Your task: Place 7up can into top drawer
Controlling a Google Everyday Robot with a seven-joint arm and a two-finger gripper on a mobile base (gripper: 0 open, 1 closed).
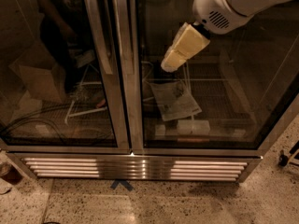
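Observation:
My gripper (170,63) hangs from the white arm (224,6) at the upper right. It is cream-coloured and points down and to the left, in front of the right glass door (205,101) of a refrigerator. I see nothing in it. The 7up can is out of view, and so is the top drawer.
A two-door glass refrigerator fills the view, with vertical handles (100,31) near the centre post and a metal grille (135,168) along its base. A folded newspaper (175,100) and a white box (192,126) lie inside. Blue tape (121,185) marks the speckled floor.

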